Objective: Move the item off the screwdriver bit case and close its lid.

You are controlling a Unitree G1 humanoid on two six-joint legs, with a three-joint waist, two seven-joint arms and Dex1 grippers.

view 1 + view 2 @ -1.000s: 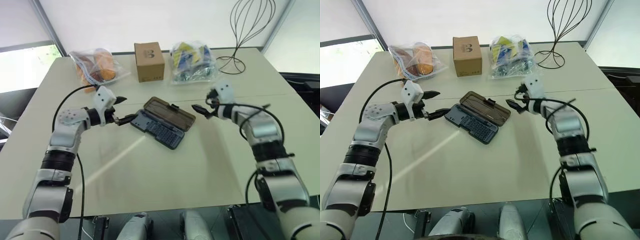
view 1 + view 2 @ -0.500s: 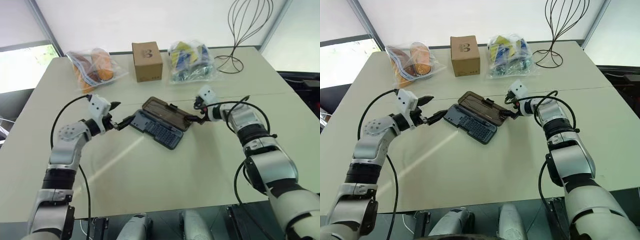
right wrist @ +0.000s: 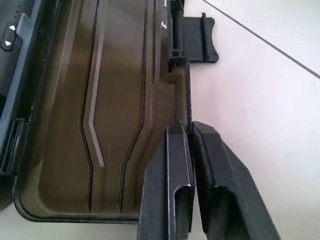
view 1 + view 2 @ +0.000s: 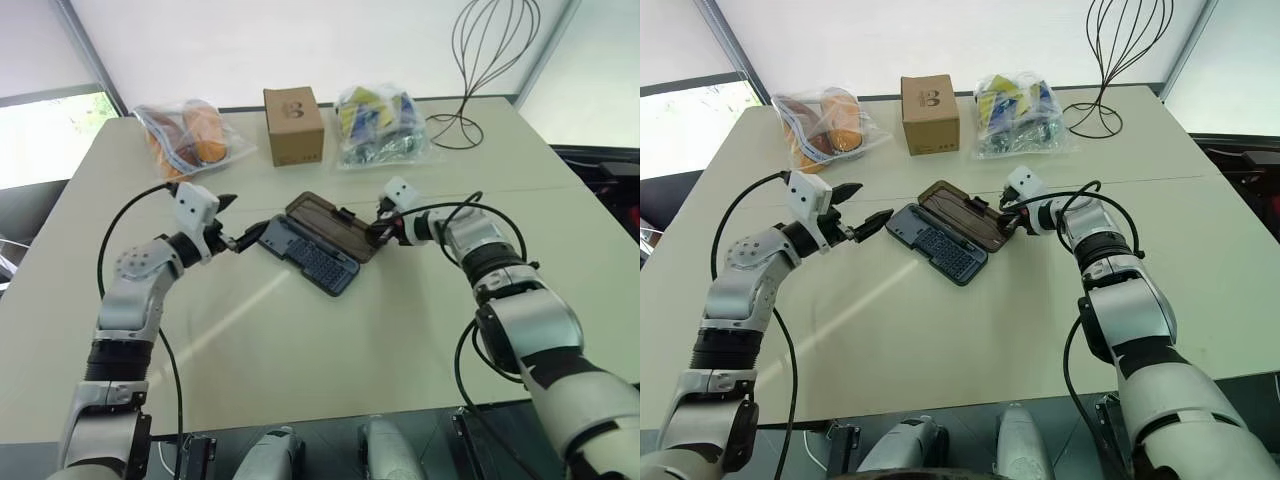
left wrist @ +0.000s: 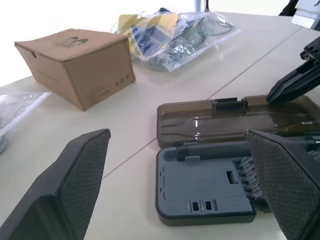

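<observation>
The screwdriver bit case (image 4: pixel 312 246) lies open at the centre of the table (image 4: pixel 330 350), nothing resting on it. The right gripper (image 3: pixel 189 131) has its jaws pinched on the rim of the lid (image 3: pixel 120 100), near the latch tab (image 3: pixel 195 37), probably to swing it over the tray. The left gripper (image 4: pixel 232 222) waits wide at the case's 9 o'clock end, perhaps to steady it. The cardboard box (image 4: pixel 293 124) stands well apart at 12 o'clock, so the lid has free room.

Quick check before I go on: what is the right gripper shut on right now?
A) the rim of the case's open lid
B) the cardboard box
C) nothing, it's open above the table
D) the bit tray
A: the right gripper is pinched on the long edge of the lid, near the latch tab.
</observation>
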